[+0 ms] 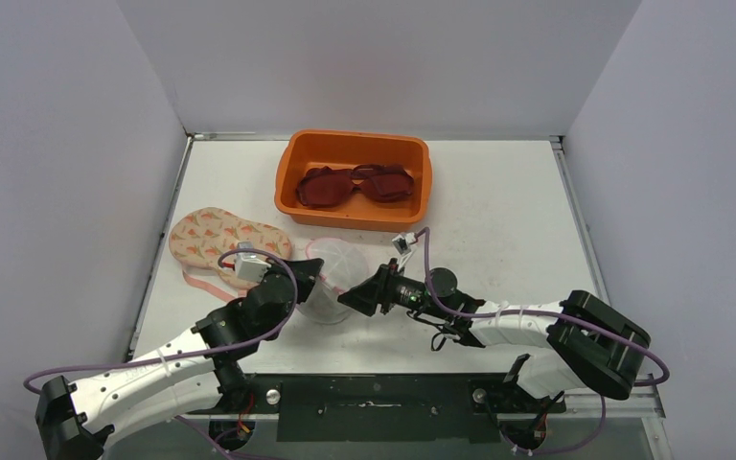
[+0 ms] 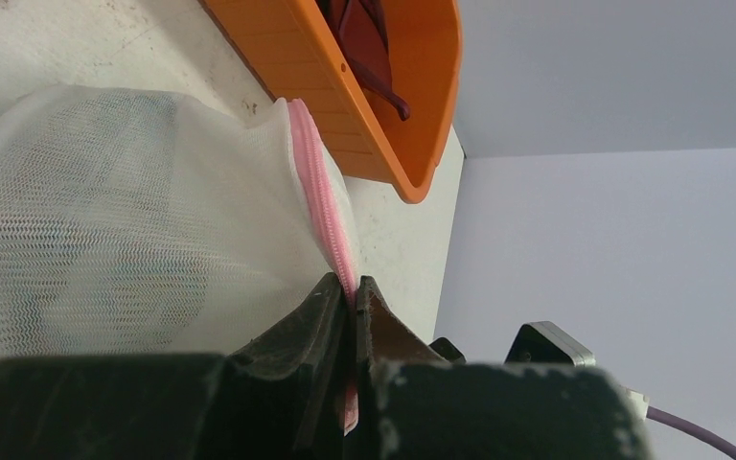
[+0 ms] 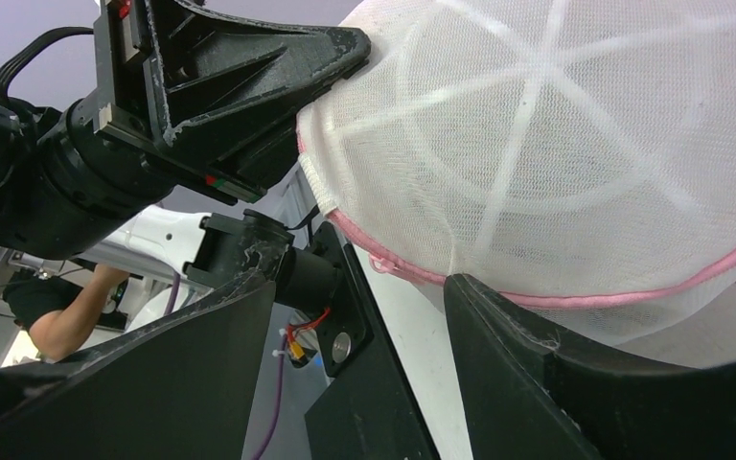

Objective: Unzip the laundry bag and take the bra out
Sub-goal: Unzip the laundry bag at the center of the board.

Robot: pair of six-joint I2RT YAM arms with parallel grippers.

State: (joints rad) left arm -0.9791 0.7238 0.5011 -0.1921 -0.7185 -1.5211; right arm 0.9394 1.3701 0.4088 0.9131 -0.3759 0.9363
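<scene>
The laundry bag (image 1: 333, 268) is a white mesh dome with a pink zipper (image 2: 321, 196), standing in front of the orange bin. My left gripper (image 2: 355, 287) is shut on the pink zipper tape at the bag's edge; in the top view the left gripper (image 1: 312, 279) is at the bag's left side. The right gripper (image 3: 359, 316) stands open at the bag's lower right side, its right finger (image 3: 537, 364) touching the pink seam near a small pink loop (image 3: 383, 261). Through the mesh only a faint bluish shape (image 2: 86, 287) shows; the bra cannot be made out.
An orange bin (image 1: 292, 177) holding a dark red garment (image 1: 359, 182) stands just behind the bag. A peach floral padded piece (image 1: 220, 238) lies behind my left arm. A small white connector (image 1: 402, 243) sits right of the bag.
</scene>
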